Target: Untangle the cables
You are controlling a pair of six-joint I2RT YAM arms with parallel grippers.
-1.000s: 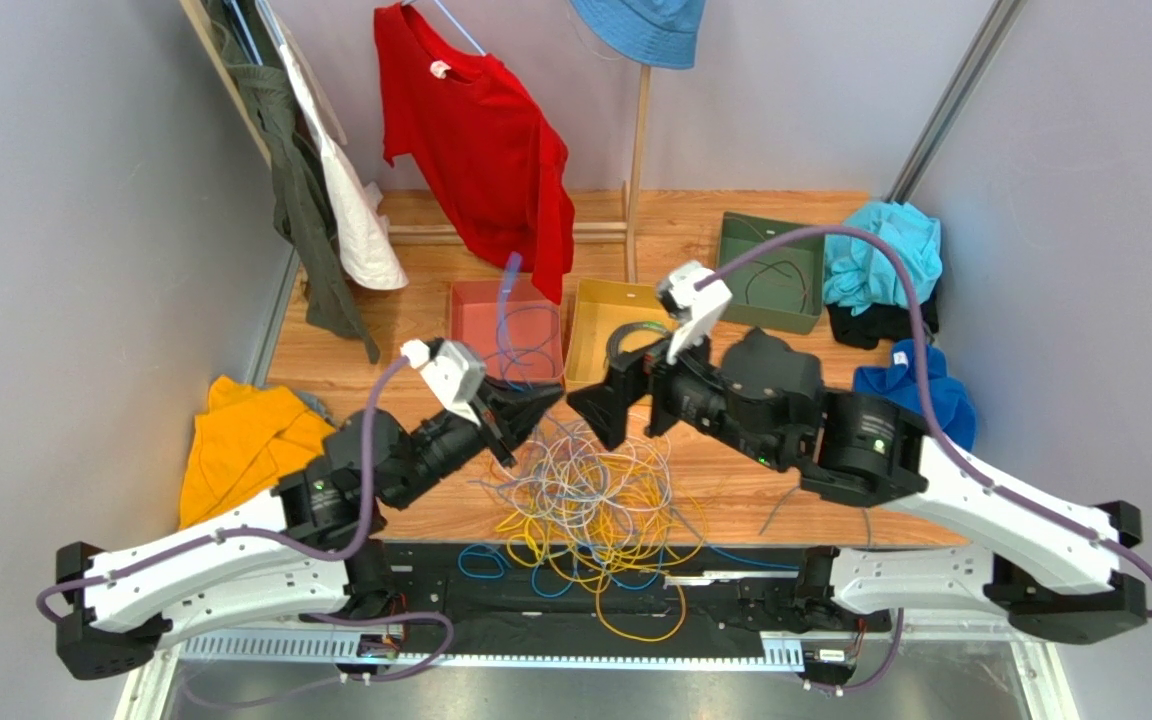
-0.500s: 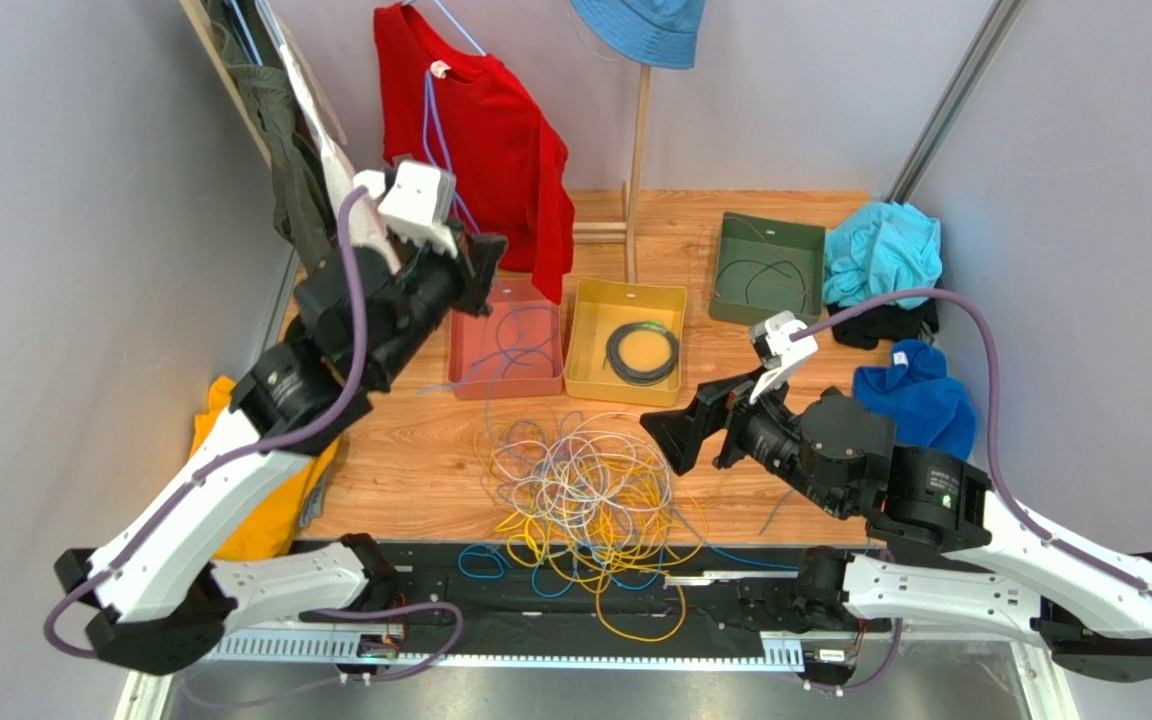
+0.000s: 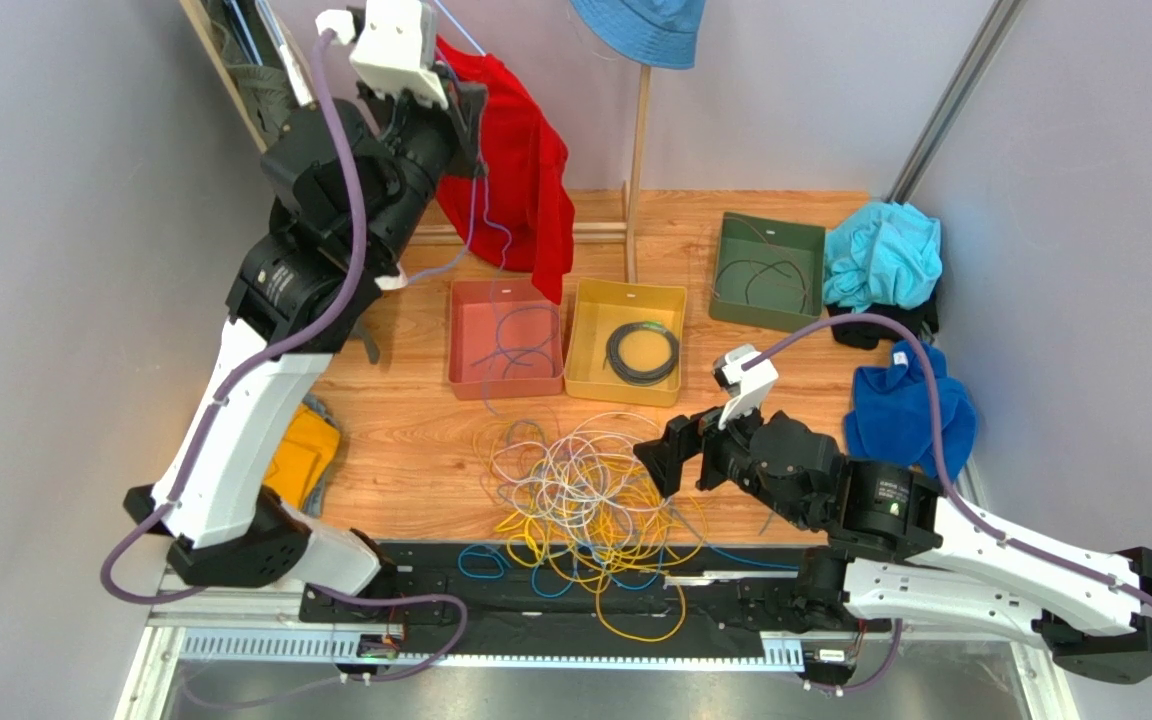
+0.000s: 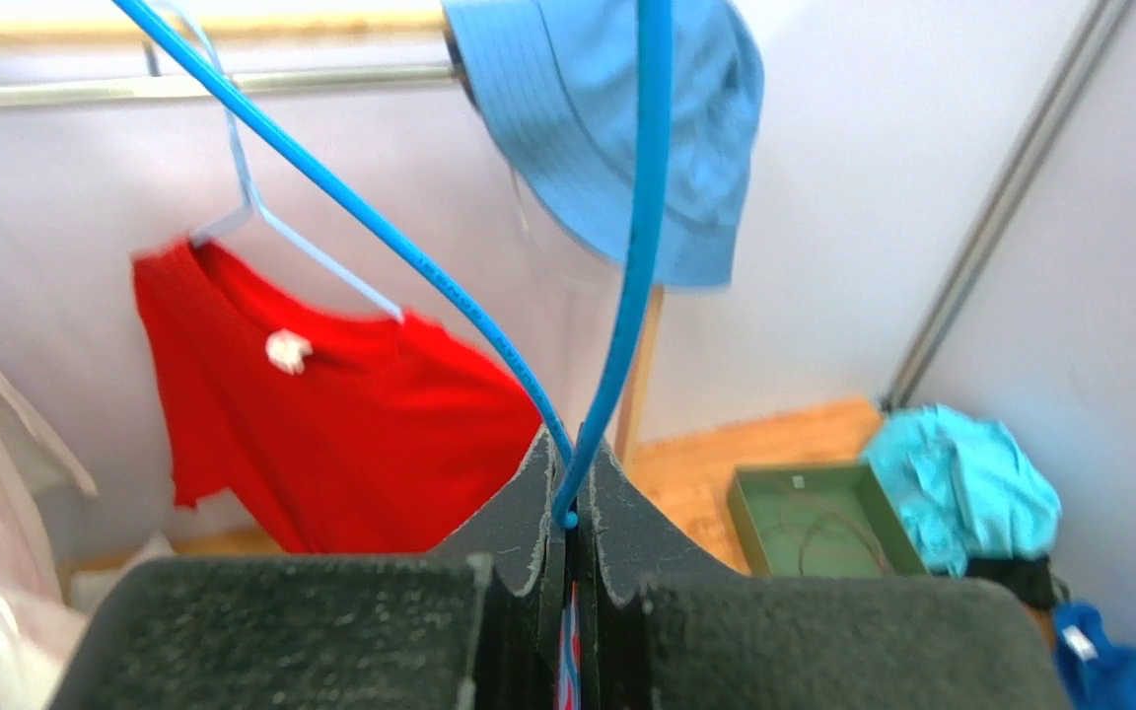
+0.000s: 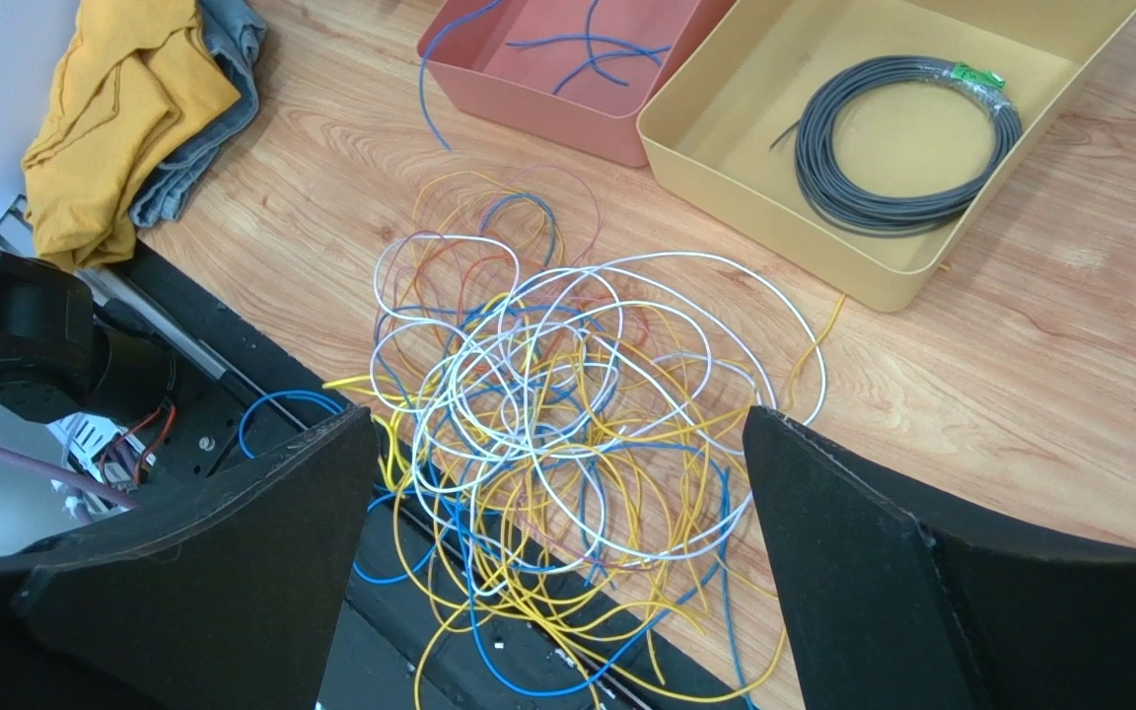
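Up high, my left claw (image 4: 571, 500) pinches one blue cable (image 4: 630, 296) tight; my open right claw (image 3: 660, 458) hovers above the pile of cables (image 5: 574, 400).

- Wooden table (image 3: 387, 450): the surface I work over, its planks running left to right.
- Cables (image 3: 582, 488): a loose tangle of yellow, white and blue loops at the near edge, spilling over it towards my bases.
- Pink tray (image 3: 456, 342), yellow tray (image 3: 620, 396): just beside each other, behind the tangle.
- Green tray (image 3: 719, 270): farther back, to my right.
- Yellow cloth (image 3: 304, 450): crumpled at my left edge.
- Turquoise cloth (image 3: 880, 252), blue cloth (image 3: 905, 405): heaped along my right edge.
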